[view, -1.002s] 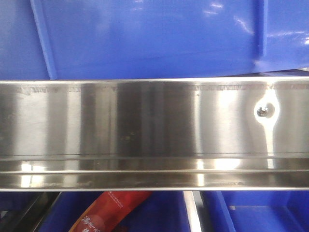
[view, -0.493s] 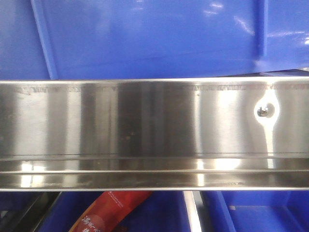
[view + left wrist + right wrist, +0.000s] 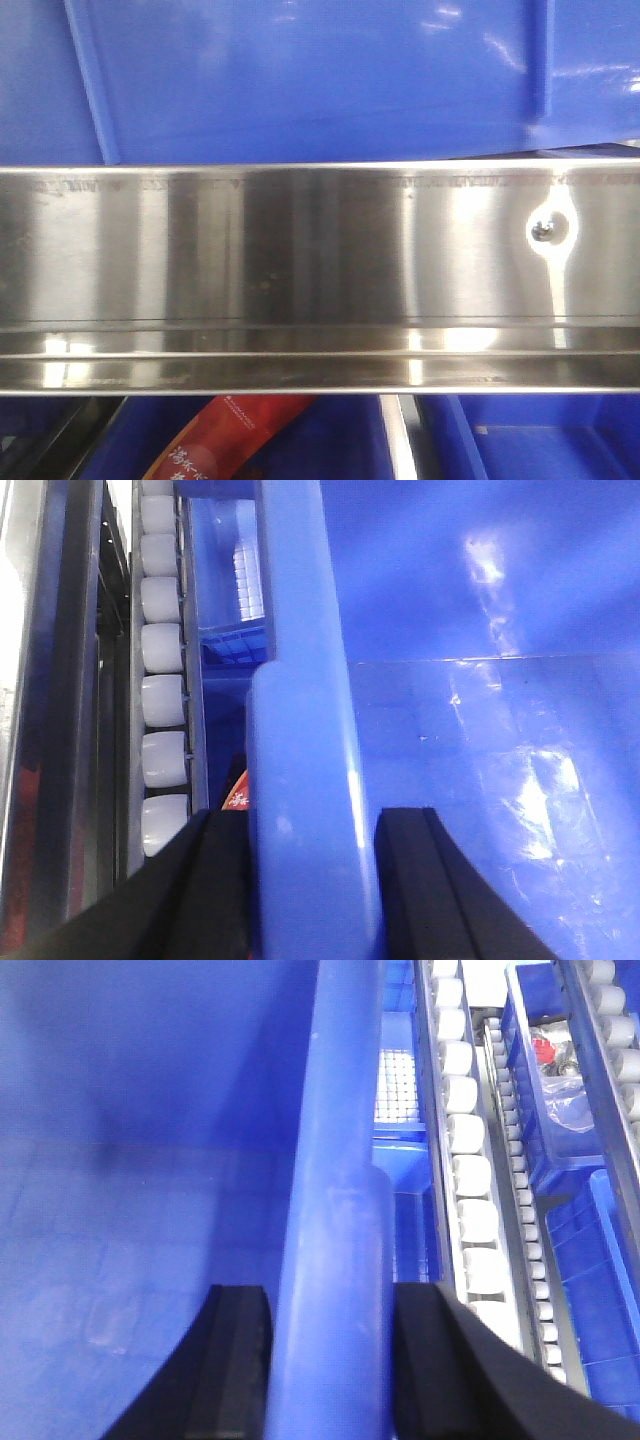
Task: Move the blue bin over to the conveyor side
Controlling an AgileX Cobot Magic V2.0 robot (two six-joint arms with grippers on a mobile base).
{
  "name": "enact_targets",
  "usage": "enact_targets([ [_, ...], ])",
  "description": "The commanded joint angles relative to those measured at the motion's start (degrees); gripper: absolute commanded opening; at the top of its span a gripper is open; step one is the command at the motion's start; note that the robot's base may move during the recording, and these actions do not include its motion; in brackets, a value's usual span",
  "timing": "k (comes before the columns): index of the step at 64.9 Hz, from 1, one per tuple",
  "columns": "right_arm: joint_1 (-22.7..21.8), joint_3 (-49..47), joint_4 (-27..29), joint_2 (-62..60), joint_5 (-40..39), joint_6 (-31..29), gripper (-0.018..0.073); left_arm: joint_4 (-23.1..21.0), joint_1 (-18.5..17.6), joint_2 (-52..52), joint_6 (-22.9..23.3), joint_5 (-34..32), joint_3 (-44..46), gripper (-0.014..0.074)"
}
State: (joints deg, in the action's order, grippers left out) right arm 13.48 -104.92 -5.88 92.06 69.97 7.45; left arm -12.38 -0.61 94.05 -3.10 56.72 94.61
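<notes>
The left tool (image 3: pixel 310 830) and right tool (image 3: pixel 330 1305) each straddle the thick rim of the blue bin (image 3: pixel 320 80), pads pressed against both faces. The bin sits behind the stainless-steel rail (image 3: pixel 300 260), beside white rollers (image 3: pixel 470 1175).

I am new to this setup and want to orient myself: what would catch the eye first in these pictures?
A shiny steel rail crosses the whole front view, with the blue bin filling the space above it. In the wrist views, the left pincer and the right pincer each grip the bin's thick rim, beside rows of white rollers.
</notes>
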Motion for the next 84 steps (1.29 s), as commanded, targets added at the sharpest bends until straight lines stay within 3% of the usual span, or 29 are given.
enact_targets([
  [1, -0.13, 0.32, -0.42, 0.64, -0.01, -0.47, -0.0088, -1.02, -0.39, -0.15, 0.24, -0.37, 0.49, -0.0018],
  [20, -0.13, 0.32, -0.42, 0.06, -0.01, -0.47, -0.0088, -1.43, -0.39, -0.68, 0.24, -0.37, 0.82, -0.0018],
  [50, -0.13, 0.32, -0.65, -7.28, -0.01, -0.47, -0.0088, -0.38, -0.39, -6.51, 2.68, 5.81, 8.55, -0.0018],
  [84, -0.13, -2.2, -0.89, -13.52, -0.01, 0.25, -0.0088, -0.26, -0.39, -14.63, 3.77, 11.02, 10.31, -0.0018],
])
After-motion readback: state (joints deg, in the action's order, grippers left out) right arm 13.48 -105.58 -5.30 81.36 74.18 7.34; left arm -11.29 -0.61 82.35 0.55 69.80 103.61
